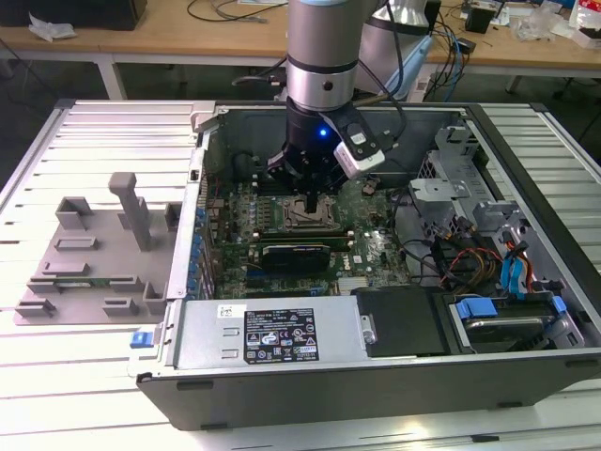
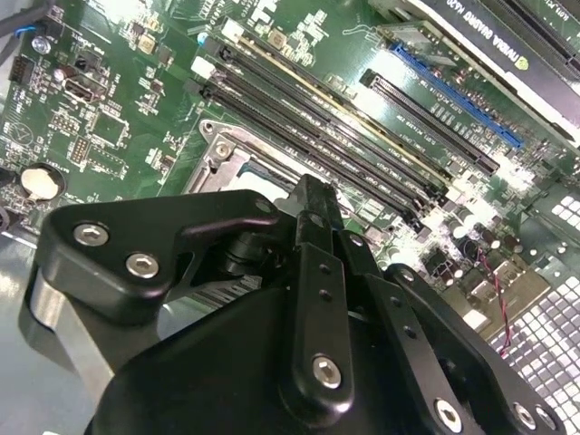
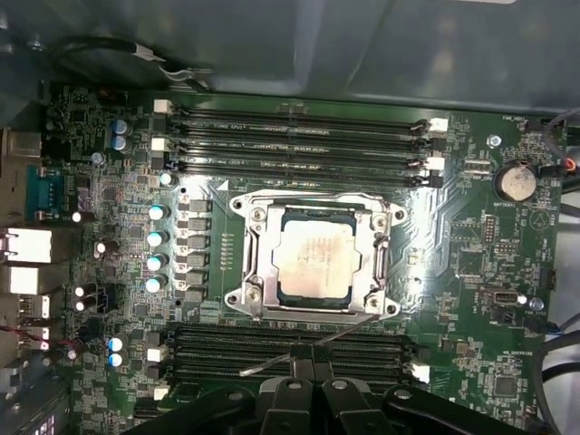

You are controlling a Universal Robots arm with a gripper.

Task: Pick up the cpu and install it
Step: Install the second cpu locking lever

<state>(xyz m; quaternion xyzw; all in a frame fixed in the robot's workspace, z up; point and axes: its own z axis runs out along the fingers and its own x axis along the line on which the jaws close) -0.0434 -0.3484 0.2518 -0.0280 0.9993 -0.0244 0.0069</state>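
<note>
The cpu (image 3: 314, 256), a silver-topped square chip, lies flat inside the metal socket frame (image 3: 249, 263) on the green motherboard. A thin wire lever (image 3: 272, 362) lies slanted along one side of the frame. My gripper (image 3: 313, 367) hangs above the board just off that side of the socket, its black fingers (image 2: 313, 204) pressed together with nothing between them. In the exterior view the gripper (image 1: 310, 193) is low inside the open computer case, directly over the socket (image 1: 308, 214).
Memory slots (image 3: 299, 145) run along both sides of the socket. A long black card (image 1: 296, 252) sits beside it, with a power supply (image 1: 272, 334), loose cables (image 1: 460, 254) and a drive bay (image 1: 507, 319) nearby. A grey fixture (image 1: 94, 254) lies at the exterior view's left.
</note>
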